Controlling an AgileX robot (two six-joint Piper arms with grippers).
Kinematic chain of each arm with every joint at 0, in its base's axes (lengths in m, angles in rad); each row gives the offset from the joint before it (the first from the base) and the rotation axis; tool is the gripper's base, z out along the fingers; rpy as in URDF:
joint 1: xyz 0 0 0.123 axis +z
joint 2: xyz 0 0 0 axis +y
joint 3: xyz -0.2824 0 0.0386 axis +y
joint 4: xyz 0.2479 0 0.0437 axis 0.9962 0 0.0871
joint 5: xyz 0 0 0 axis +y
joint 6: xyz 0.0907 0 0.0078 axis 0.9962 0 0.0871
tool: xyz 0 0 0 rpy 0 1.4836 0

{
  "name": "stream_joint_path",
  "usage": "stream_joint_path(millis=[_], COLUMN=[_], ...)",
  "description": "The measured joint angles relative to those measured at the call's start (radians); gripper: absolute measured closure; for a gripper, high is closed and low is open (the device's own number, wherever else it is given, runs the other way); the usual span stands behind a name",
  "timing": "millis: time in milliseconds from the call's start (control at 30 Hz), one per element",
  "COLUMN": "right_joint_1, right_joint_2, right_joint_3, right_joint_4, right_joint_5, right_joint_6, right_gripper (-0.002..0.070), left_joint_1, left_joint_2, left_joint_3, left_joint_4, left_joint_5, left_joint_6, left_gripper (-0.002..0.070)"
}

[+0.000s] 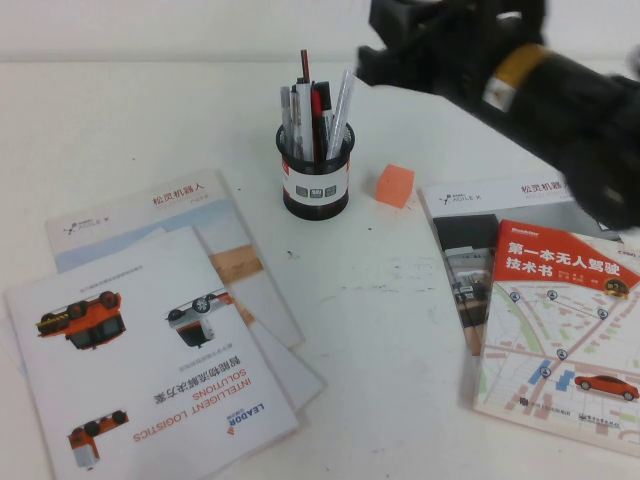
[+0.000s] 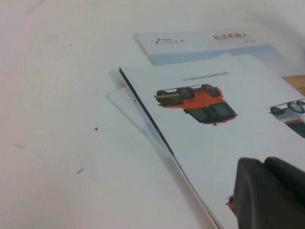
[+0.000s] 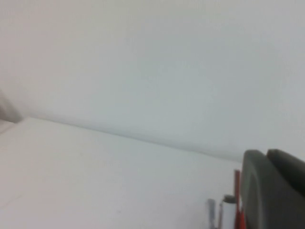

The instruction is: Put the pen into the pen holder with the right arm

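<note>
Nearing the end: pen already in holder

Left gripper (image 2: 269, 193) parked near the brochures (image 1: 150, 330), shut. White pen (image 1: 341, 100) stands in the pen holder (image 1: 316, 170) among others. Right gripper (image 3: 274, 191) shut, empty, raised beyond the holder; only retreat seems left.

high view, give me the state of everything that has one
pen holder: upright, full of pens
pen: standing in the holder, leaning
orange cube: resting on table, beside holder
right gripper: shut, empty, above holder
left gripper: out of view

Black mesh pen holder (image 1: 316, 172), orange cube (image 1: 394, 186), white table (image 1: 390, 300).
</note>
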Motion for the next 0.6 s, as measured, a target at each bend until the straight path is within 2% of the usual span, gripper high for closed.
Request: stream_joint_path(millis=[267, 433, 600], right_joint_1=[0.033, 0.033, 0.033], right_joint_2=[-0.394, -0.543, -0.585], right_joint_3=[0.362, 0.455, 0.507], right_joint_4=[-0.046, -0.048, -0.045], right_joint_5=[-0.09, -0.022, 0.011], right_joint_6=[0.0, 0.0, 0.0], right_gripper=[0.0694, 0.0694, 0.0695], left_joint_1=[0.0, 0.0, 0.0], left_joint_2=[0.0, 0.0, 0.0], left_joint_3=[0.0, 0.0, 0.0], left_joint_4=[0.0, 0.0, 0.0], left_joint_5=[0.0, 0.0, 0.0], left_joint_6=[0.0, 0.0, 0.0], left_gripper=[0.0678, 0.0678, 0.0677])
